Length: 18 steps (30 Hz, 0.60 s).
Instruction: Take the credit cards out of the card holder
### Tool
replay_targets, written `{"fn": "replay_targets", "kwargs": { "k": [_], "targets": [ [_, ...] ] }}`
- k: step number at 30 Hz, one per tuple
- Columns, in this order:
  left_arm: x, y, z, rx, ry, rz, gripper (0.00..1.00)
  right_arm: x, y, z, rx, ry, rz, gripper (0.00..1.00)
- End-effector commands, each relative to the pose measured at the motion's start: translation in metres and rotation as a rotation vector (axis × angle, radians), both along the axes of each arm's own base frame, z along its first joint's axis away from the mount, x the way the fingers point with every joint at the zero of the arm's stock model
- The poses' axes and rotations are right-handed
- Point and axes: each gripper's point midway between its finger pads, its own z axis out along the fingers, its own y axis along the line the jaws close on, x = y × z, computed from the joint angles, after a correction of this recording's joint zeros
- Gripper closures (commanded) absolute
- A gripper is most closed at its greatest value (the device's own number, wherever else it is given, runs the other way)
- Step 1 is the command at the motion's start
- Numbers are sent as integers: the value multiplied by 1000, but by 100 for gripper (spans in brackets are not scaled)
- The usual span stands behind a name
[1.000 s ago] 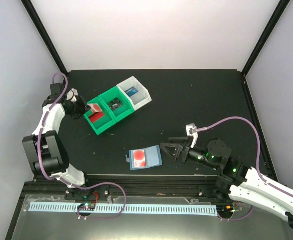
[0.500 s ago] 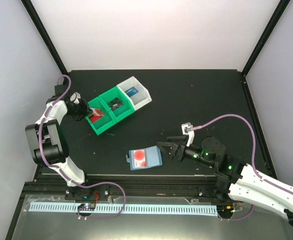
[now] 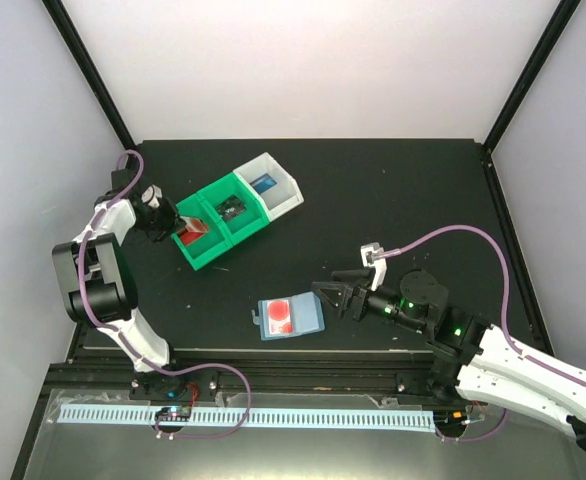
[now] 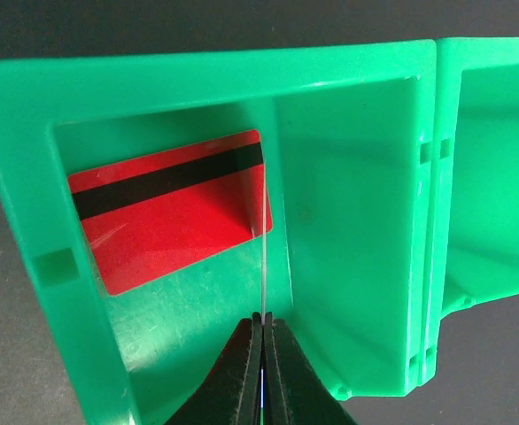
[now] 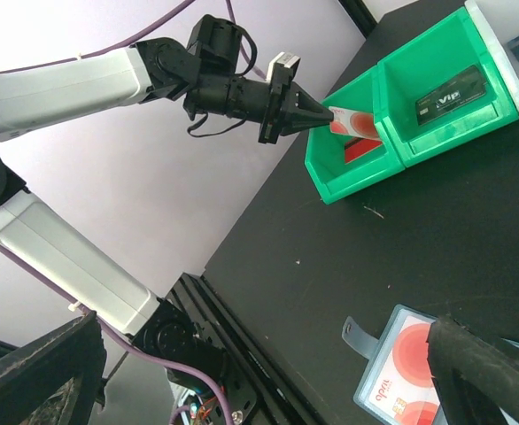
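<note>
Black bench [image 3: 393, 200] from above: your left end effector [image 3: 176, 226] is clenched on a card [image 3: 189, 223], holding it over the near green bin [image 3: 208, 258] at the left end of a row of three. The middle green bin [image 3: 248, 225] holds a black card [image 3: 231, 208], and the white bin [image 3: 288, 198] at the far end holds a blue card [image 3: 264, 184]. The card holder [image 3: 315, 320] lies flat on the bench near the front edge, well apart from the bins, with a red-disc card [image 3: 281, 316] showing through it. Your right end effector [image 3: 331, 297] sits just right of the holder, spread wide and grasping nothing.

Left wrist: the fingertips press together on the held card, seen edge-on as a thin pale line rising over the bin. Beneath it a red striped card [image 4: 175, 208] lies flat on the bin floor.

Right wrist: you see the left end effector across the bench, the held card tilted above the bin's open top, pale with round red marks. The black card reads VIP. The card holder lies at the bottom of the view, partly behind one of the right fingers [image 5: 485, 376]; whether that finger touches it you cannot tell
</note>
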Motion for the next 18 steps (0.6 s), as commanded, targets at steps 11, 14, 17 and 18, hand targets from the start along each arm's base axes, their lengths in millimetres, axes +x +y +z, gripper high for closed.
{"fn": "replay_targets", "kwargs": {
  "k": [11,14,17,18],
  "targets": [
    [19,4,9,8,-43,-3,93,5,1,12,36,-7,-21,0],
    [19,4,12,10,-42,-3,90,5,0,14,35,-11,-25,0],
    [20,4,21,15,-58,-2,86,4,-1,12,35,-5,-24,0],
    [20,4,25,11,-65,0,84,3,-1,11,35,-2,-20,0]
  ]
}}
